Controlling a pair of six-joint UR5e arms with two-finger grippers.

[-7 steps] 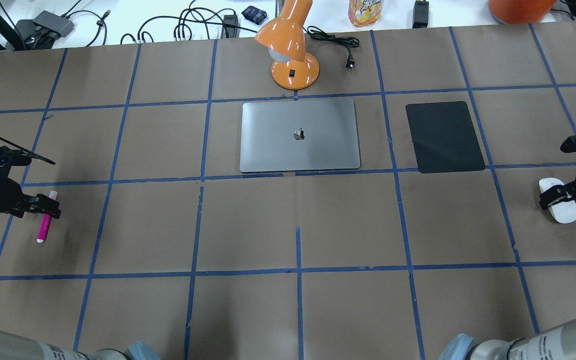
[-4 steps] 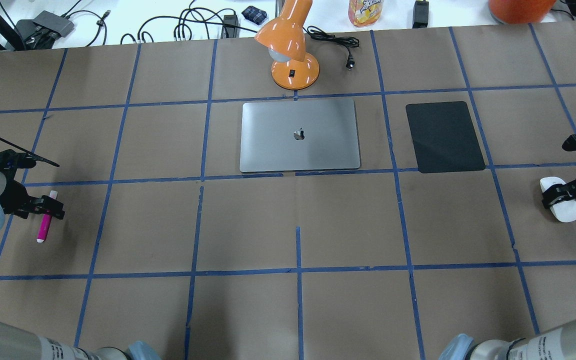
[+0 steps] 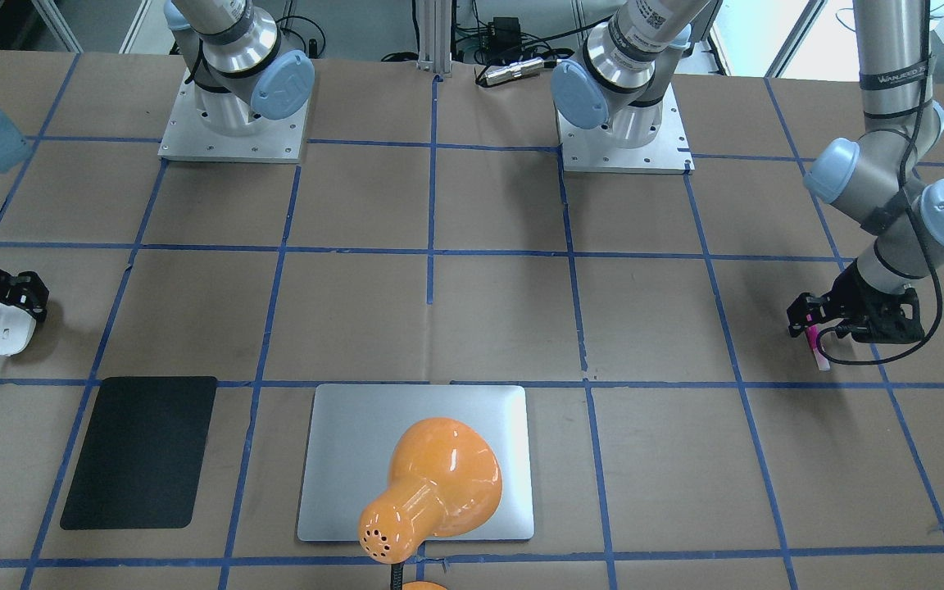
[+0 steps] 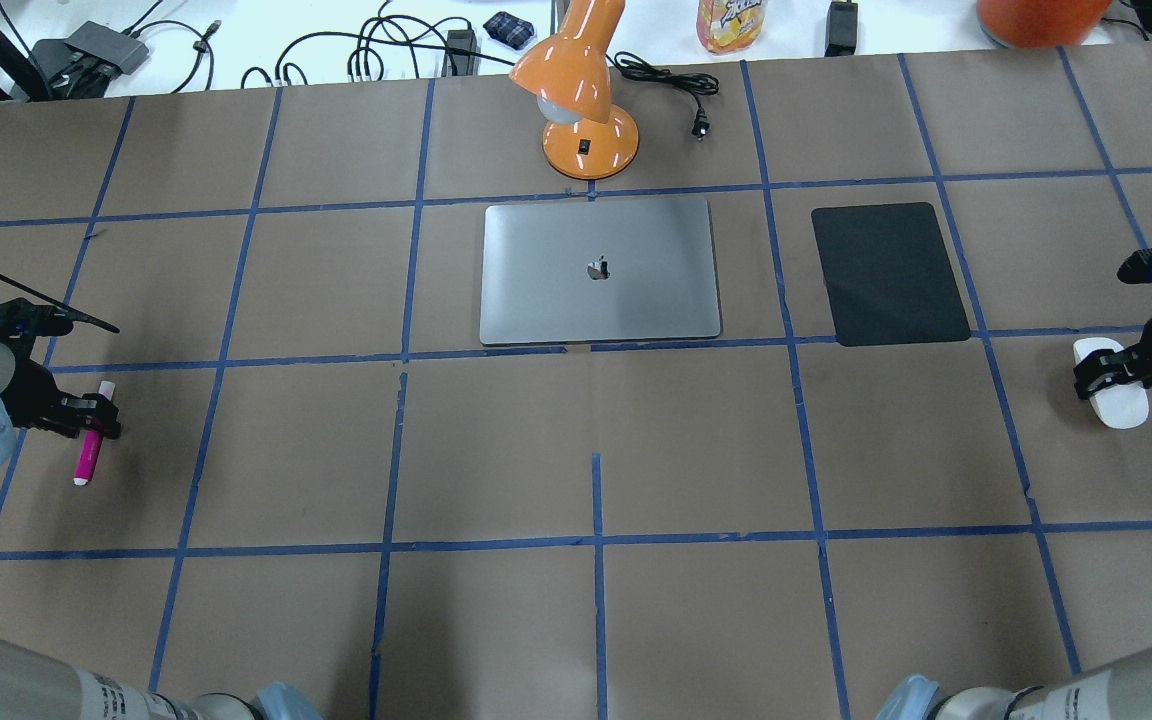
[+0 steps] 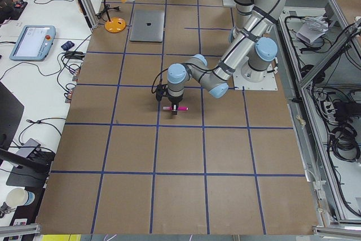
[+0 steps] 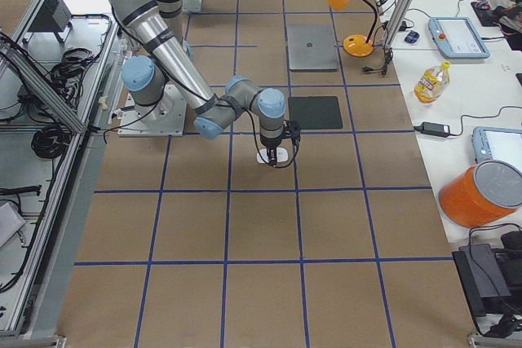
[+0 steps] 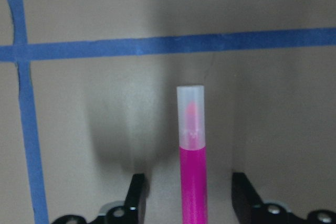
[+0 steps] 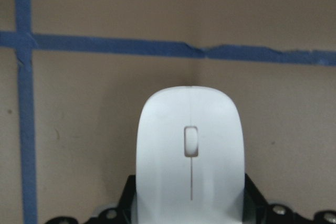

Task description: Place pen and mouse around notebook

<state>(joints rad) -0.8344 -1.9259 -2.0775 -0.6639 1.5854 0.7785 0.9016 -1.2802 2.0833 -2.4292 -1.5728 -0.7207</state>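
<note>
Main change is on the right side: the mouse (image 8: 190, 140) sits a bit further up-bench and inward vs the overhead shot 0.9 s ago, and the right gripper (image 4: 1108, 376) has shifted w/ it, so the two travel together. Wrist cam shows its fingers pressed against both flanks of the mouse, i.e. closed on it and holding. Can't tell if the mouse is clear of the bench (image 4: 596, 440) or only just off it. Meaning: the pick on that side looks done and the carry twd the black mat looks to be starting, but the mouse is still apart from it, out beyond its far side. On the left side, the pen (image 7: 192, 177) lies where it did in both earlier overhead frames, same angle, pale cap pointing away from the robot, flat on the bench and well apart from the notebook. The left gripper (image 4: 91, 418) has only nudged about over it. Wrist cam shows its jaws spread, one each side of the pen w/ a clear gap on both sides, so nothing gripped yet. Judgement: the left arm lags; it needs to close before any lift. Notebook, mat and orange lamp (image 4: 586, 130) unchanged. Neither item is placed so far.
</note>
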